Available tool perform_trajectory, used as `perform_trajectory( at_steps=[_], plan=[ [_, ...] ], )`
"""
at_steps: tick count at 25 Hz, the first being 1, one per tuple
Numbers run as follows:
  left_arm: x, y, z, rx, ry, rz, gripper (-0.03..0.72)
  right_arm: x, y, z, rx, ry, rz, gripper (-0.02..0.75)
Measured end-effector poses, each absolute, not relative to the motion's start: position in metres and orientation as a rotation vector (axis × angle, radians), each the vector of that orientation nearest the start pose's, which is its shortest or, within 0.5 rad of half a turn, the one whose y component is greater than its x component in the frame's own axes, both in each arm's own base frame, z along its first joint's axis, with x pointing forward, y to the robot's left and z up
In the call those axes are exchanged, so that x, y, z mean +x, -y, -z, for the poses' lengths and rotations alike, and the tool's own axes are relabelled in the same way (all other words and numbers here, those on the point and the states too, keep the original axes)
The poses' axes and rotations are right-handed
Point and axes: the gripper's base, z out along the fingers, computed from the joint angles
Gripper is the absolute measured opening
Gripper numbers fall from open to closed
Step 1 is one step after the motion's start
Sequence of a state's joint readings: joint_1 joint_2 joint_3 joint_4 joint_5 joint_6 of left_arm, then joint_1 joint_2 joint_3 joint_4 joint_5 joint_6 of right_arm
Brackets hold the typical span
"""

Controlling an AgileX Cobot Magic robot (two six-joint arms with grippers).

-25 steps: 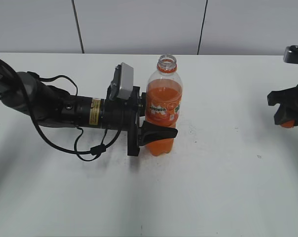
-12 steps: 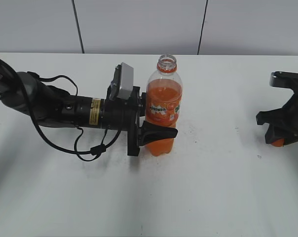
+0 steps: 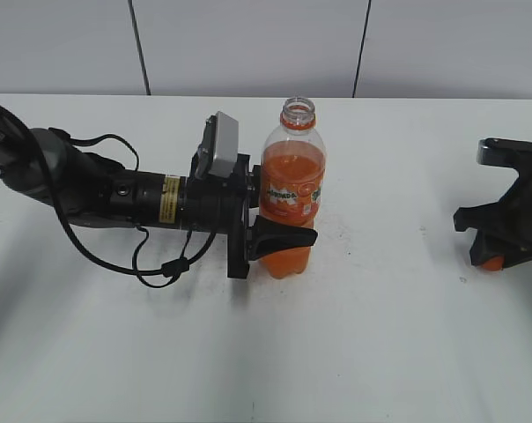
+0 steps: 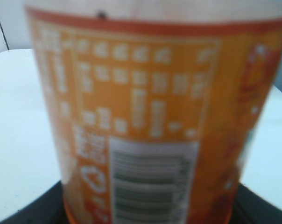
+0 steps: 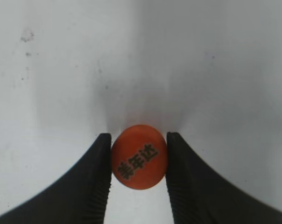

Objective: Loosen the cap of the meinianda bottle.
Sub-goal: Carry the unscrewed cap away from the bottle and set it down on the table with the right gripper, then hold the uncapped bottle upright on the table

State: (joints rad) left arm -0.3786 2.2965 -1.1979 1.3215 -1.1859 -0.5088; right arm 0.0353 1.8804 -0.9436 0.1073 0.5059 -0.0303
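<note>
The cap is already off the bottle: the bottle neck stands open, and the cap sits between the two fingers of the right gripper, low over the table at the right side, well apart from the bottle. The fingers press it from both sides, so this gripper is clamped on the cap. The left gripper is closed around the lower body of the bottle and holds it upright near the middle of the table (in the left wrist view only the blurred label fills the picture).

What could go wrong from here, in my judgement:
- The bottle is open and full of soda. If the left gripper lets go roughly or pulls sideways, the bottle may tip and spill.
- The cap is small and round. If the right fingers open while it is above the table, it may roll away.

Count: one bottle, one cap, two grippers, one table.
</note>
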Motion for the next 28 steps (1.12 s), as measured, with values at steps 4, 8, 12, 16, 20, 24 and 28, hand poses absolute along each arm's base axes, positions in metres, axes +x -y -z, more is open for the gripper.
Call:
perform_trajectory(
  at_steps=[4, 8, 12, 16, 20, 24, 28],
  plan=[
    [0.345, 0.225, -0.090, 1.350, -1.337, 1.057, 0.404, 0.324, -0.017, -0.118, 0.049, -2.924, -0.101, 0.281],
    [0.345, 0.225, -0.090, 1.350, -1.338, 1.056, 0.404, 0.324, -0.017, -0.117, 0.052, -2.924, -0.103, 0.439],
    [0.345, 0.225, -0.090, 1.350, -1.338, 1.056, 0.404, 0.324, -0.017, -0.117, 0.051, -2.931, -0.104, 0.561],
    [0.345, 0.225, -0.090, 1.350, -1.338, 1.056, 0.404, 0.323, -0.017, -0.117, 0.052, -2.934, -0.105, 0.556],
    [0.345, 0.225, -0.090, 1.350, -1.338, 1.056, 0.404, 0.322, -0.017, -0.118, 0.056, -2.956, -0.111, 0.555],
    [0.345, 0.225, -0.090, 1.350, -1.338, 1.056, 0.404, 0.327, -0.018, -0.132, 0.060, -2.952, -0.129, 0.555],
    [0.345, 0.225, -0.090, 1.350, -1.338, 1.056, 0.407, 0.334, -0.019, -0.158, 0.053, -2.882, -0.137, 0.555]
  ],
)
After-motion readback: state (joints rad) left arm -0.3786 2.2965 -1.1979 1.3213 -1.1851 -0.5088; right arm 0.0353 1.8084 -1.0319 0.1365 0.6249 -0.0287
